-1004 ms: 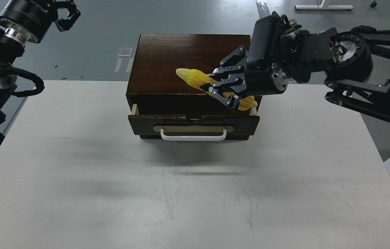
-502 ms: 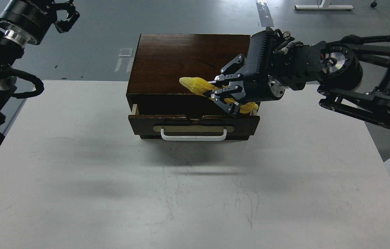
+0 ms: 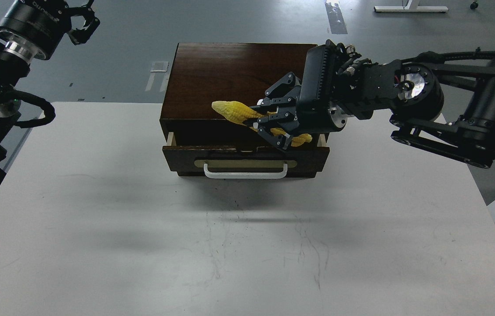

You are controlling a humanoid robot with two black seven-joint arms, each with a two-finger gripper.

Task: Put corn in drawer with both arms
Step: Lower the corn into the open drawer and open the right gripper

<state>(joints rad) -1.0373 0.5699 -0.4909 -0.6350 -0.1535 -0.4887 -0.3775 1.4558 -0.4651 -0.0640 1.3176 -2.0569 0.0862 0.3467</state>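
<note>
Corn (image 3: pixel 235 111) clamped crosswise in right pincer (image 3: pixel 269 120) (tip pointing left) above drawer (image 3: pixel 245 159).

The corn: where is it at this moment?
In the head view the corn is held in the right claw, right of centre, above the open drawer, its tip pointing left over the box's front edge.

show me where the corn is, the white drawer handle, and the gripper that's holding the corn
corn (image 3: pixel 232 111), head view, on the bare yellow part near its pointed tip.
white drawer handle (image 3: pixel 245 174), head view, middle of the bar.
right gripper (image 3: pixel 269 123), head view, midway between its fingertips, closed around the corn.
</note>
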